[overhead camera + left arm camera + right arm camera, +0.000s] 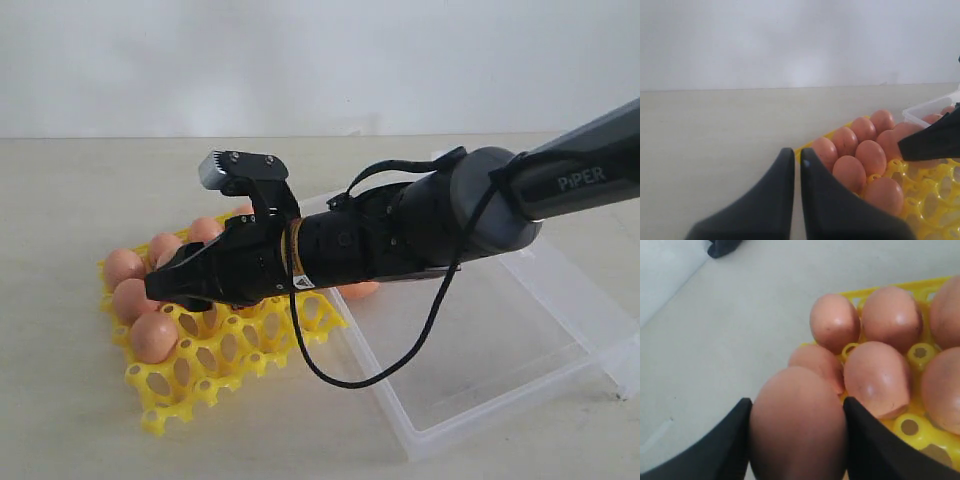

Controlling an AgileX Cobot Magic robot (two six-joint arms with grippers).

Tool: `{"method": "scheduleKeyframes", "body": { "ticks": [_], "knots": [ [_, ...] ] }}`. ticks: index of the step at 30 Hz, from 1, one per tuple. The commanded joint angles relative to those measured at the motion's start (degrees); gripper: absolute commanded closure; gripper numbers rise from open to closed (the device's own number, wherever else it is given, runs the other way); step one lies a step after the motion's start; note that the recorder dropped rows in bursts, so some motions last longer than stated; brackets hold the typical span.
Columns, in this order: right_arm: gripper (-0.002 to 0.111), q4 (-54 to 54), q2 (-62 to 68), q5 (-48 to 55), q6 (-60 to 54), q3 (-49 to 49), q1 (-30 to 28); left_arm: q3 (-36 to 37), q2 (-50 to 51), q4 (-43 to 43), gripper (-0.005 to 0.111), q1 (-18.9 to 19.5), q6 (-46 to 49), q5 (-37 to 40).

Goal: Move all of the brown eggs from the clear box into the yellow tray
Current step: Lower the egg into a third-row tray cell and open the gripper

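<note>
1. Your right arm reached across the clear box (500,345) to the yellow tray (215,378), both resting on the pale desk (70,420).
2. The right pincer (796,410) was pinching one brown egg (797,440) between its dark fingers, low over the tray's far-left side and just beside eggs already seated there (153,338).
3. Your left pincer (796,155) was pressed nearly together and held nothing. It sat well away from the tray.
4. Several brown eggs filled the tray's left and back cups, while the cups nearest the exterior camera were open. At least one egg (358,291) lay in the box, partly hidden under the arm.
5. I could not tell which cup lay under the held egg. It looked close to the tray's outer edge.
6. Risk: if you let go off-centre, the egg could have landed on a peg or a neighbour, then rolled onto the desk or cracked.
7. Risk: a tighter squeeze could have broken the shell.
8. Risk: the arm hung low over the seated eggs, so a sideways withdrawal could have knocked them.
9. Risk: the black cable loop (330,375) drooped over the tray and the box rim and could have snagged either.
</note>
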Motion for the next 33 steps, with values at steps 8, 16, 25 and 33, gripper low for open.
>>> {"method": "scheduleKeyframes", "body": {
  "ticks": [8, 16, 25, 33],
  "knots": [
    [0.109, 0.98, 2.45, 0.85, -7.65, -0.33, 0.12, 0.15, -0.2, -0.06, 0.103, 0.12, -0.1, -0.4],
    [0.093, 2.74, 5.1, -0.18, -7.65, -0.33, 0.12, 0.15, -0.2, -0.06, 0.103, 0.12, -0.1, -0.4],
    [0.066, 5.12, 5.6, -0.93, -9.05, -0.33, 0.12, 0.15, -0.2, -0.06, 0.103, 0.12, -0.1, -0.4],
    [0.061, 8.9, 5.6, -2.36, -9.13, -0.33, 0.12, 0.15, -0.2, -0.06, 0.103, 0.12, -0.1, -0.4]
  ]
}}
